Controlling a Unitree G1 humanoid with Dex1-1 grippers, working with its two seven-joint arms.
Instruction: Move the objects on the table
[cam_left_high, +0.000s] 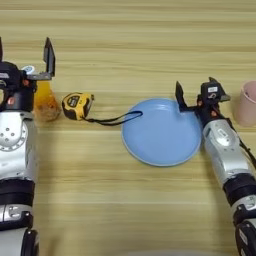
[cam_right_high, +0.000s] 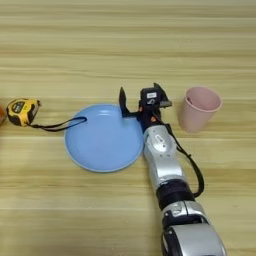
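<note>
A wide light-blue plate (cam_left_high: 160, 134) lies mid-table. My right gripper (cam_left_high: 196, 91) hovers open at the plate's far right rim, its black fingers (cam_right_high: 121, 101) spread and nothing between them. The pink cup (cam_right_high: 200, 107) stands upright just right of that gripper, apart from it. The yellow-black tape measure (cam_left_high: 77, 105) sits left of the plate, and its black strap (cam_left_high: 117, 119) reaches the plate's rim. The orange-juice bottle (cam_left_high: 47, 104) is at the far left, partly hidden by my left gripper (cam_left_high: 24, 56), which is open above it with one finger cut off by the picture edge.
The light wooden table (cam_left_high: 125, 40) fills the view. Both silver forearms reach in from the near edge, the left one (cam_left_high: 15, 150) along the left border and the right one (cam_right_high: 165, 165) beside the plate.
</note>
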